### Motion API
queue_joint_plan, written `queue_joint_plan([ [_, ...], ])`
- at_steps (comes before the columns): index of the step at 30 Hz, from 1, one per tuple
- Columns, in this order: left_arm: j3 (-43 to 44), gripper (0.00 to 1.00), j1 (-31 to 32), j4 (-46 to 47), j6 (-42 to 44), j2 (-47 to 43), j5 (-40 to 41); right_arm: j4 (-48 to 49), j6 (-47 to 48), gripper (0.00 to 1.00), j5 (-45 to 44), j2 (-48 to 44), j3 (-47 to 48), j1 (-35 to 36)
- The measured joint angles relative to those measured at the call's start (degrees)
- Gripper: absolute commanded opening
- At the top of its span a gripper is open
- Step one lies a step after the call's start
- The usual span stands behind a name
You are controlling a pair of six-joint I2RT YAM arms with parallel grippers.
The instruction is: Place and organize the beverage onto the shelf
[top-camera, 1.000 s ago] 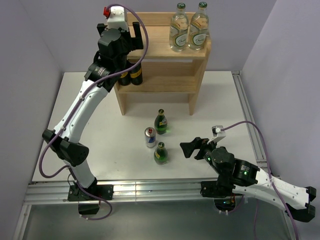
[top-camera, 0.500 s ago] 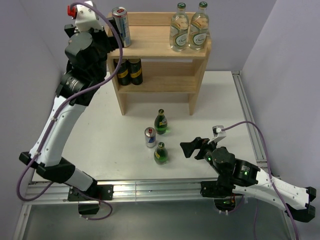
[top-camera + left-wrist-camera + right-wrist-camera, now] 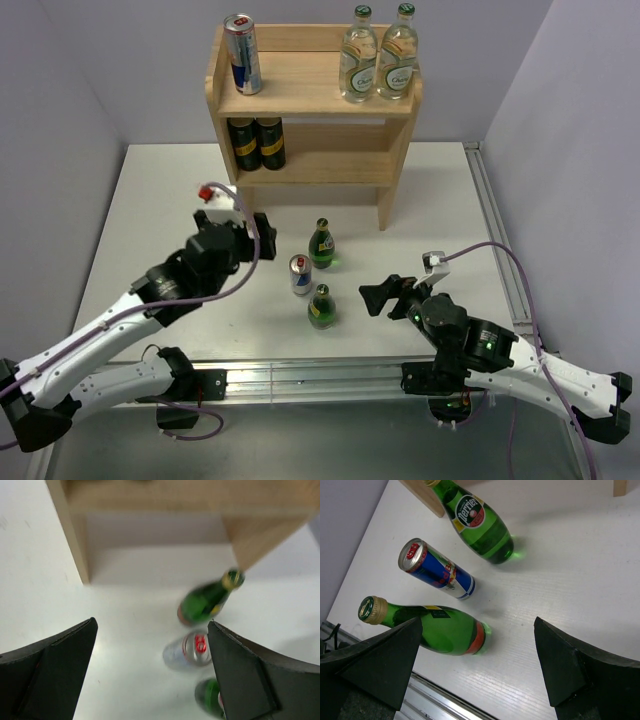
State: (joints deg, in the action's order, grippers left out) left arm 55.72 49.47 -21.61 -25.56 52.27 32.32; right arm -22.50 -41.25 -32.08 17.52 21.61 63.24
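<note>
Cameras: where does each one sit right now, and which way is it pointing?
Top external: above and behind the bases, looking down over the table to the shelf; both arms show, left gripper and right gripper.
Left wrist: low, facing the shelf's foot; left fingers, spread, frame the view.
Right wrist: low, tilted, facing the standing drinks; right fingers, spread, show.
Shared: all three show the table can, far green bottle and near green bottle.

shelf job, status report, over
Left pincer open, right pincer open, both empty. One can, two clear bottles on shelf top. Second can, two green bottles on table. No obstruction seen.
</note>
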Motion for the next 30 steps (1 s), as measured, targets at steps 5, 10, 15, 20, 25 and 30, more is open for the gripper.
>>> queue_joint_plan([
  [5, -12.2, 0.99, 2.2, 2.5, -5.9, 0.5, -3.7, 0.3, 0.0, 1.0, 0.0, 0.3, 0.0, 0.0],
  [10, -18.9, 0.99, 5.6, 9.0, -10.2, 1.7, -6.6, 0.3, 0.0, 1.0, 0.0, 0.3, 0.0, 0.0],
  [15, -23.3, 0.99, 7.3, 15.4, -12.0, 2.7, -9.5, 0.3, 0.0, 1.0, 0.0, 0.4, 0.0, 0.0],
  [20, -27.5, 0.99, 8.6, 23.2, -12.7, 6.9, -10.6, 0.3, 0.0, 1.0, 0.0, 0.7, 0.0, 0.0],
  [25, -31.5, 0.99, 9.2, 32.6, -12.5, 14.6, -9.9, 0.4, 0.0, 1.0, 0.0, 0.7, 0.0, 0.0],
  [30, -31.7, 0.99, 9.3, 43.8, -10.6, 26.6, -7.1, 0.5, 0.0, 1.0, 0.0, 0.9, 0.0, 0.0],
])
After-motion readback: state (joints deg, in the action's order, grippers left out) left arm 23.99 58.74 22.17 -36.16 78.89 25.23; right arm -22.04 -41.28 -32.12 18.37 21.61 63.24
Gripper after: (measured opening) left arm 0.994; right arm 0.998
